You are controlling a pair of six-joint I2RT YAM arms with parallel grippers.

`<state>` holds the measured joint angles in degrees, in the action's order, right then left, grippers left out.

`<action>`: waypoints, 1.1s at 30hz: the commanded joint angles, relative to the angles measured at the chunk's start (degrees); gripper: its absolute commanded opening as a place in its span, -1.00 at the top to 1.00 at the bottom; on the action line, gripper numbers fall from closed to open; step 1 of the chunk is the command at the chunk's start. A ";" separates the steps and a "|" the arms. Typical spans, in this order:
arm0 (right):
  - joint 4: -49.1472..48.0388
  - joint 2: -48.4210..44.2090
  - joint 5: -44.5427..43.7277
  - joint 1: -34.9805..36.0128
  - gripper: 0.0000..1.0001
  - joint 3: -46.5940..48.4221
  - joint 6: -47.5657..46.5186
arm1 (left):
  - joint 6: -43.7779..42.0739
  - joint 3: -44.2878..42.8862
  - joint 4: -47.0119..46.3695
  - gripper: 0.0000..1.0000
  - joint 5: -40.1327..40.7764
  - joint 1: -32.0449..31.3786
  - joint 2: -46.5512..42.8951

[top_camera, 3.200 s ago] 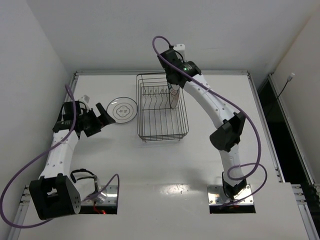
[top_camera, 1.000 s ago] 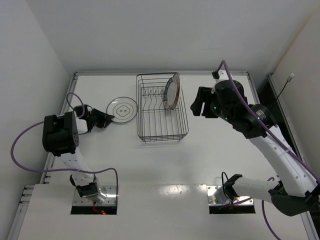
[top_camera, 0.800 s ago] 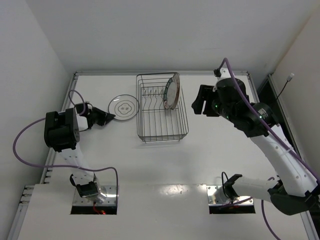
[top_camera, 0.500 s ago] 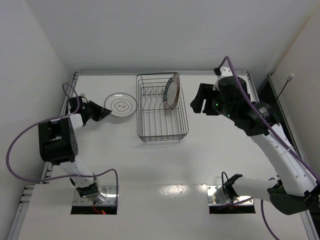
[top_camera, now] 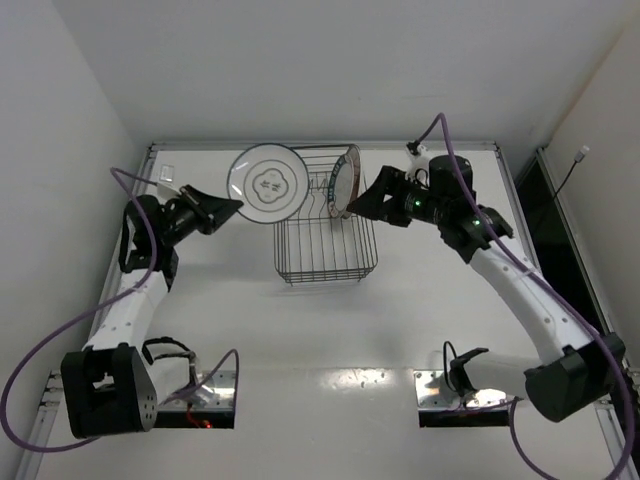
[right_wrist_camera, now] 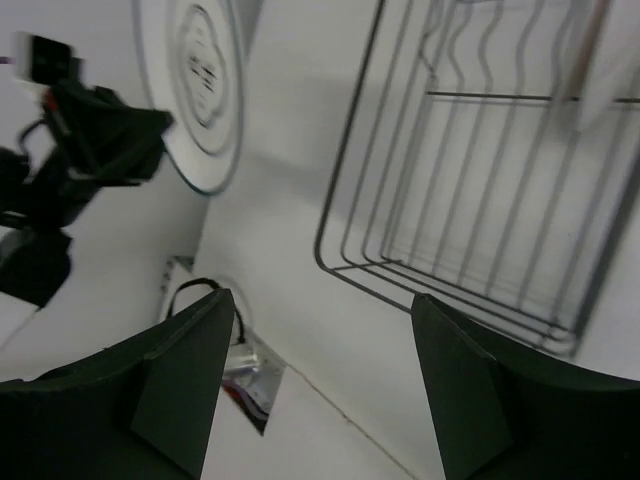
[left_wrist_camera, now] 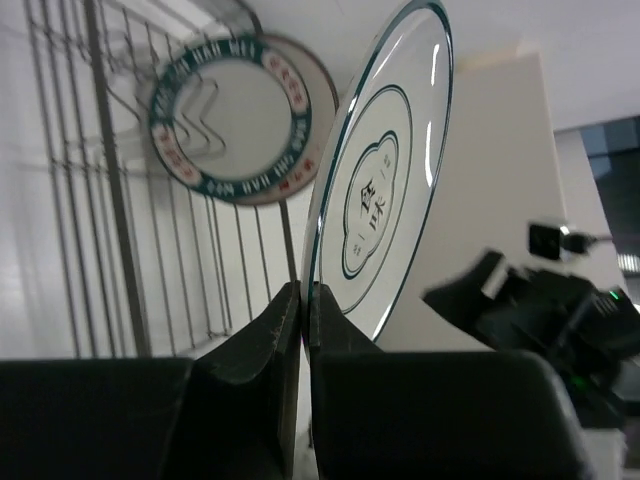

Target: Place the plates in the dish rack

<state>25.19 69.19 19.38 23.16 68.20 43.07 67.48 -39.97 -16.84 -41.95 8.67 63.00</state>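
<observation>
Ringed plate (top_camera: 268, 184) held upright near dish rack (top_camera: 325, 250).
Its rim is pinched in the left hand (top_camera: 233, 203); the right hand (top_camera: 363, 204) is spread.

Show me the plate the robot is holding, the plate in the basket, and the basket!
ringed plate (top_camera: 268, 184), top view, on its middle pattern.
lettered plate (left_wrist_camera: 235, 120), left wrist view, on its white centre.
dish rack (top_camera: 320, 245), top view, on its bare wire floor.

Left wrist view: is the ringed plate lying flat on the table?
No, the left gripper holds the ringed plate on edge by its rim.
</observation>
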 commanded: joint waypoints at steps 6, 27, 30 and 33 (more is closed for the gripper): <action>-35.20 6.30 19.12 -3.64 -0.36 -9.76 12.83 | 8.28 1.38 -6.54 1.00 0.64 -11.21 -3.06; -19.60 12.99 7.11 -6.37 1.00 2.53 5.90 | -8.10 -9.85 19.65 -0.20 10.39 -22.04 0.89; -5.44 15.62 -8.79 -4.45 1.00 13.68 -2.09 | -17.61 -16.27 35.14 -0.68 17.24 -20.27 0.89; 3.10 20.87 -24.70 0.30 1.00 26.84 -7.99 | -23.43 -20.57 43.87 -0.82 23.92 -19.66 0.89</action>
<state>18.61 87.09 12.80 19.49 83.96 43.75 54.94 -56.14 11.55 -25.41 -12.12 64.42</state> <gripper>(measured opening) 0.067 0.900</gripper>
